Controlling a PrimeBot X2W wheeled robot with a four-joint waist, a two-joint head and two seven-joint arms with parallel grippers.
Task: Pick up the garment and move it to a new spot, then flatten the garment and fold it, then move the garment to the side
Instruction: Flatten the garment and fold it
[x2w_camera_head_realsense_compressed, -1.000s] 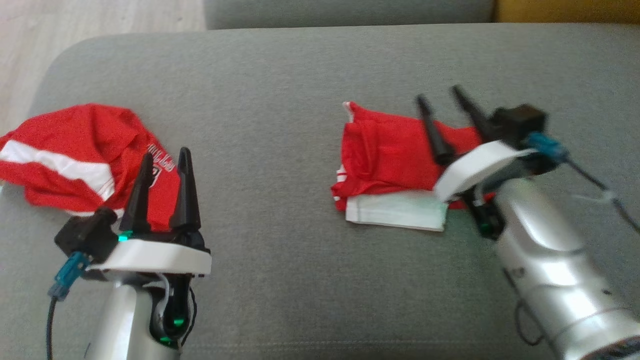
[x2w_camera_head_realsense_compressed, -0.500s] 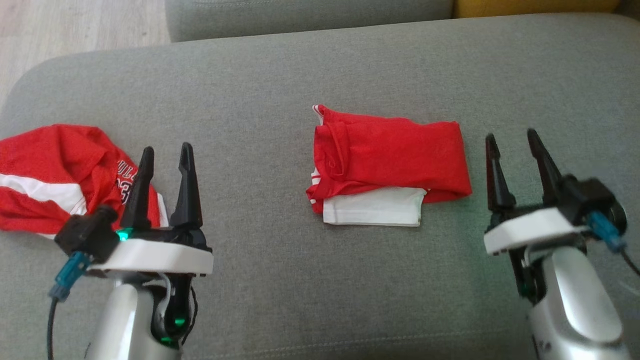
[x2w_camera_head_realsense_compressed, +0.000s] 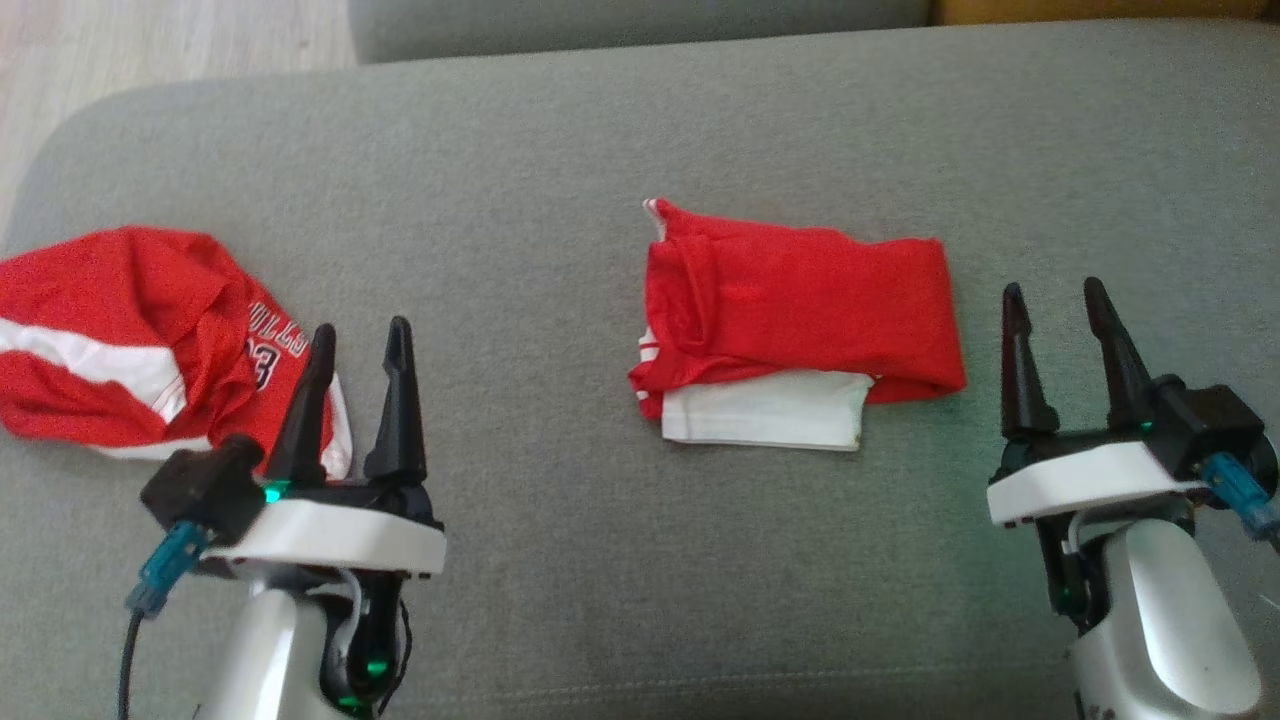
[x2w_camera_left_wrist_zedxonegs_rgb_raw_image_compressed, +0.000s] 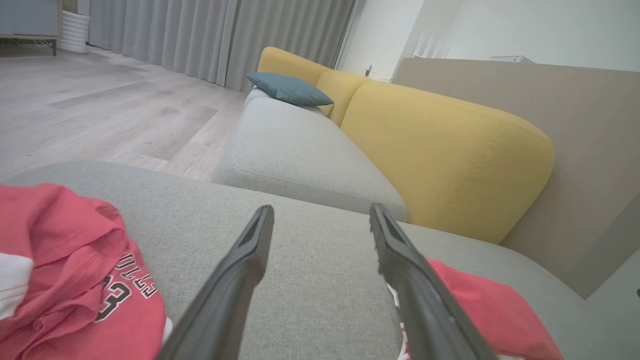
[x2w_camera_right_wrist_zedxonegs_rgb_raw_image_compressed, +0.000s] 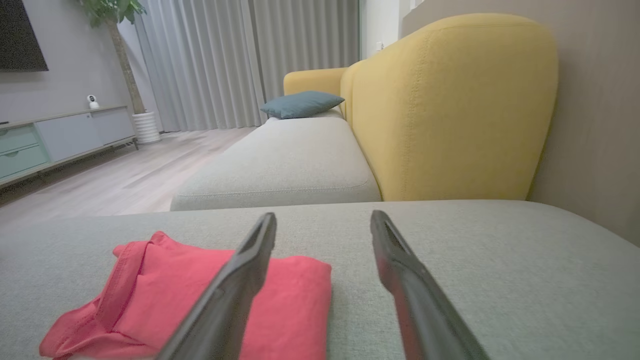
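Observation:
A folded red garment (x2w_camera_head_realsense_compressed: 800, 310) with a white panel at its near edge lies in the middle of the grey cushion (x2w_camera_head_realsense_compressed: 560, 150); it also shows as the folded garment (x2w_camera_right_wrist_zedxonegs_rgb_raw_image_compressed: 200, 295) at the lower left of the right wrist view. My right gripper (x2w_camera_head_realsense_compressed: 1055, 300) stands open just right of it, touching nothing. A crumpled red jersey (x2w_camera_head_realsense_compressed: 130, 340) with white stripes and lettering lies at the far left, seen again as the jersey (x2w_camera_left_wrist_zedxonegs_rgb_raw_image_compressed: 65, 270) in the left wrist view. My left gripper (x2w_camera_head_realsense_compressed: 362, 335) is open beside the jersey's right edge, holding nothing.
Behind the grey cushion a second grey seat (x2w_camera_right_wrist_zedxonegs_rgb_raw_image_compressed: 280, 160) carries a blue pillow (x2w_camera_right_wrist_zedxonegs_rgb_raw_image_compressed: 300, 102), with a yellow sofa back (x2w_camera_right_wrist_zedxonegs_rgb_raw_image_compressed: 450, 105) to the right. Wooden floor (x2w_camera_left_wrist_zedxonegs_rgb_raw_image_compressed: 100, 115) lies beyond the cushion's left edge. Bare cushion surface stretches between the two garments.
My right gripper pulled back off the folded garment to its right side and now stands apart from it. The head camera shifted a little. The left arm moved a little.

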